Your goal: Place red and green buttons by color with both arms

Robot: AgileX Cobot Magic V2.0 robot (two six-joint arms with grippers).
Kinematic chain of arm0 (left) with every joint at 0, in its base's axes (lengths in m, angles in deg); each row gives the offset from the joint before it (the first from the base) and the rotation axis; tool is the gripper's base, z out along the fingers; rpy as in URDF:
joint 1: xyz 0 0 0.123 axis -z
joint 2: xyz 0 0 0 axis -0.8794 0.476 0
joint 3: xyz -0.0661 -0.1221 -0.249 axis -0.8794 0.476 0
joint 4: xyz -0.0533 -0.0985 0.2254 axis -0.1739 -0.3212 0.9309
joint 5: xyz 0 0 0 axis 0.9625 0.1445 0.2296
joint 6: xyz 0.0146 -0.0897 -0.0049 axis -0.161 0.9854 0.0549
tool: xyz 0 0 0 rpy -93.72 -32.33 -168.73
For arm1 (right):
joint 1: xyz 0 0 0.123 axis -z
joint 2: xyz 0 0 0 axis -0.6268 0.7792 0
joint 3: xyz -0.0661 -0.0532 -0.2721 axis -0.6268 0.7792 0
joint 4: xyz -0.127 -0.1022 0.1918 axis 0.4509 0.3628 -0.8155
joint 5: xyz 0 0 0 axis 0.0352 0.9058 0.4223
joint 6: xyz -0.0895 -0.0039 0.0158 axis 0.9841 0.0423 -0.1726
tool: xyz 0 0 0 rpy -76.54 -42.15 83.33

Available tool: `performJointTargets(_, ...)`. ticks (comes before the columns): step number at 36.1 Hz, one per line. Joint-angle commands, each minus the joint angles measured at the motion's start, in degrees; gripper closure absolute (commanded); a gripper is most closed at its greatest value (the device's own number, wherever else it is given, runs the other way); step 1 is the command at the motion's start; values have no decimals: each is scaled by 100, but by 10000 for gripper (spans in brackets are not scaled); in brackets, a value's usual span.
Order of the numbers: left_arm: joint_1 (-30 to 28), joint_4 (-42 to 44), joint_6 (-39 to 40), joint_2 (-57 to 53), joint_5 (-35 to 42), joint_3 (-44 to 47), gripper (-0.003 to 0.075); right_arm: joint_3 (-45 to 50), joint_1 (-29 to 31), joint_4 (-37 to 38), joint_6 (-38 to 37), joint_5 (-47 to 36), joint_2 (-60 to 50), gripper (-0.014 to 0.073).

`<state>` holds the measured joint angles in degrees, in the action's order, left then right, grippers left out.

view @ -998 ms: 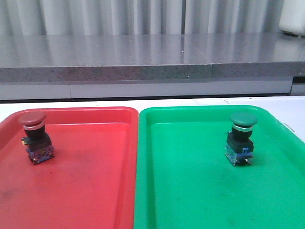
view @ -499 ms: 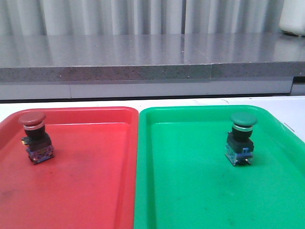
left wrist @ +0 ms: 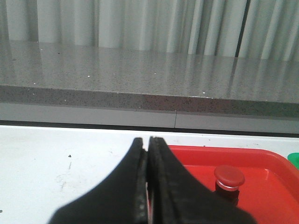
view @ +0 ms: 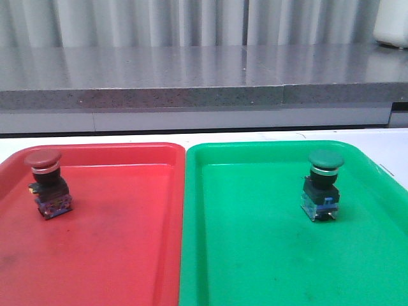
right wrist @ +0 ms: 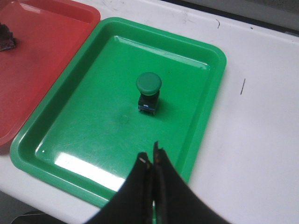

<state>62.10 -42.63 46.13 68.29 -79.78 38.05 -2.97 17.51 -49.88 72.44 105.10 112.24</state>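
The red button (view: 48, 183) stands upright at the far left of the red tray (view: 115, 242); its red cap (left wrist: 229, 176) also shows in the left wrist view. Upright in the right half of the green tray (view: 255, 255) is the green button (view: 322, 185), seen from above in the right wrist view (right wrist: 148, 91). My left gripper (left wrist: 147, 142) is shut and empty, low over the white table beside the red tray's edge (left wrist: 205, 150). Shut and empty too, my right gripper (right wrist: 152, 158) hangs above the green tray's near rim (right wrist: 70, 179). Neither arm shows in the front view.
The two trays lie side by side on a white table (view: 382, 143). Behind it runs a grey stone ledge (view: 191, 83) with pale curtains above. A white container (view: 392, 22) stands on the ledge at the far right.
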Motion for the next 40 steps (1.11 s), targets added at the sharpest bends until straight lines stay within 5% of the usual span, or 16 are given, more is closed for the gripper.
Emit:
performJointTargets(1,-16,5,10,-99,428,133,740,-138,-12,69,32,-329,-11,701)
performJointTargets(9,-16,5,10,-99,428,133,740,339,489,448,58,-933,-649,701)
performJointTargets(19,-16,5,10,-99,428,133,740,2359,1553,535,58,-3305,-2295,701)
performJointTargets(32,-16,5,10,-89,439,133,740,4398,1750,530,58,-5133,-3326,701)
performJointTargets(40,-16,5,10,-89,439,133,740,4407,1756,523,52,-5064,-3326,701)
